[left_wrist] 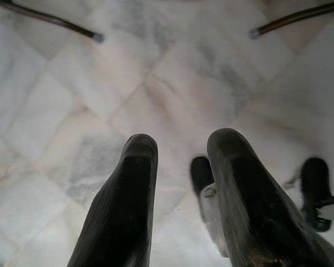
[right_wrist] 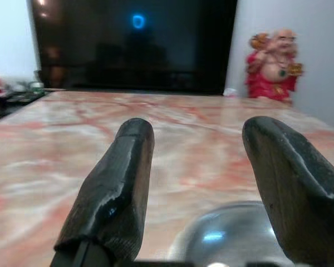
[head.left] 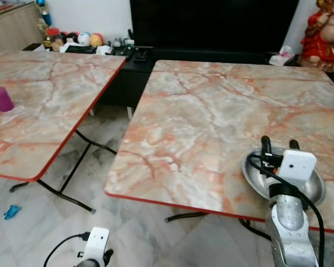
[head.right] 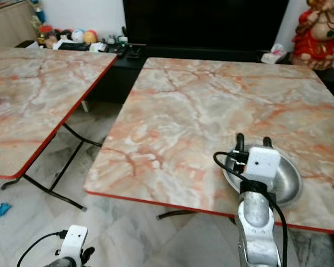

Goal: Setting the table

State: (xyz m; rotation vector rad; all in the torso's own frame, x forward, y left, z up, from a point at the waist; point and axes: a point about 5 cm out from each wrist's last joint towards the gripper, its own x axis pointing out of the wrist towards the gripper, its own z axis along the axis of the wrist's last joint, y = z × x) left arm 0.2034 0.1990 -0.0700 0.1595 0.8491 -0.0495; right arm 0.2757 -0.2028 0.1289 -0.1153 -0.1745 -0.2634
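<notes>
Left eye view: left gripper (left_wrist: 178, 183) hangs low over the pale marble floor (head.left: 139, 233), fingers slightly parted. Right gripper (head.left: 279, 146), fingers spread, hovers above a steel bowl (head.left: 317, 192) at the marble-patterned table's (head.left: 211, 122) near right edge. Beyond: a second table (head.left: 44, 94) on the left, a black television (head.left: 211, 25), a red figurine (head.left: 325, 30).

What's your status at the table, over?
Right gripper open, fingers over the steel bowl near the table's front edge. Left gripper open, hanging low over the floor. Nothing blocking.
</notes>
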